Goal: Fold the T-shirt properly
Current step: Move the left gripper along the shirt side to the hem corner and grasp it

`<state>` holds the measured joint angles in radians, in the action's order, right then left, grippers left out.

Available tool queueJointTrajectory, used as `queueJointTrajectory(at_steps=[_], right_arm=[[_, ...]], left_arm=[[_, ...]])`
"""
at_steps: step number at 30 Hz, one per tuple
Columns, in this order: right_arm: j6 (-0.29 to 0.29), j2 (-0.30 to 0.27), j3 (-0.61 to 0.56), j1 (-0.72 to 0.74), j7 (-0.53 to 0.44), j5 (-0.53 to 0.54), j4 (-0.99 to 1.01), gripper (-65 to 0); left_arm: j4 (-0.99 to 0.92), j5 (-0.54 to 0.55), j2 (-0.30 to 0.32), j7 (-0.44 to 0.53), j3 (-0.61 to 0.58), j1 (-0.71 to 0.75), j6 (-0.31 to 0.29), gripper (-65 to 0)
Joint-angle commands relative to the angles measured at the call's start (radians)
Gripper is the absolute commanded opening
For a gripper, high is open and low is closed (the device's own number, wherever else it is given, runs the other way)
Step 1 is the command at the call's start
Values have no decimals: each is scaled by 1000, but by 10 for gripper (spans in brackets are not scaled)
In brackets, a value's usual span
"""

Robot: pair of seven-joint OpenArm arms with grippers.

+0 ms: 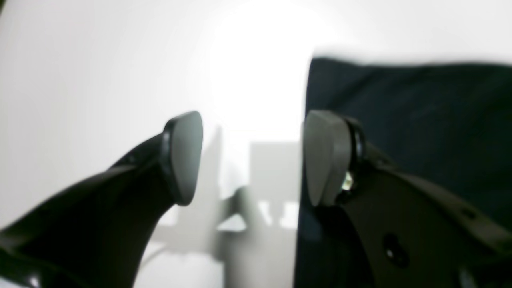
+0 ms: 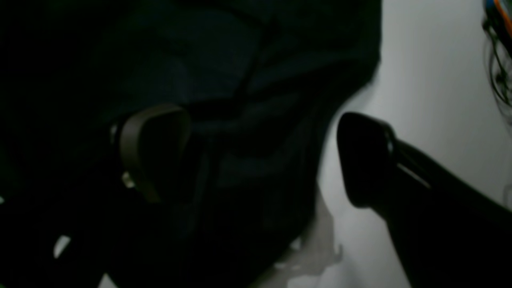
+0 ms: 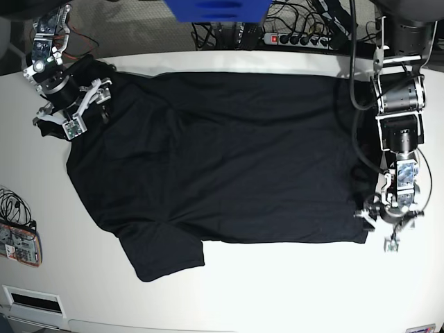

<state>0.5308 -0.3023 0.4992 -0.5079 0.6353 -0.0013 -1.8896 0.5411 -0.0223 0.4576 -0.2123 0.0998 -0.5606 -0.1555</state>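
Base view has the T-shirt [image 3: 222,152] spread flat across the table's far half, each pincer — left [image 3: 392,225] part open, right [image 3: 69,104] wide open — at an end, so both should pinch cloth fully before lifting evenly.

We see the T-shirt [image 3: 215,159] spread flat across the middle of the worktop [image 3: 291,291], one sleeve reaching toward seven o'clock and the other toward ten. The right gripper [image 3: 78,104] sits at ten o'clock, over that far sleeve, one jaw above the cloth and one beyond its edge. The left gripper [image 3: 393,223] sits at four o'clock, just beside the shirt's hem corner, one jaw over the cloth and one over bare worktop. A power strip [image 3: 305,38] lies behind the worktop at one o'clock.
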Motion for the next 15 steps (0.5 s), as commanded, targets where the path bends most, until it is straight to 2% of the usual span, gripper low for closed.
queueJointTrajectory(at_steps=[1, 6, 15], right_arm=[[-2, -11, 6, 2, -25, 16, -17, -82], [-2, -11, 6, 4, -30, 16, -17, -82], [-2, -11, 6, 4, -35, 16, -17, -82]], left_arm=[[-14, 6, 22, 55, -12, -49, 3, -265], [-54, 15, 33, 86, -68, -48, 3, -265], [-52, 17, 17, 86, -62, -55, 3, -265]])
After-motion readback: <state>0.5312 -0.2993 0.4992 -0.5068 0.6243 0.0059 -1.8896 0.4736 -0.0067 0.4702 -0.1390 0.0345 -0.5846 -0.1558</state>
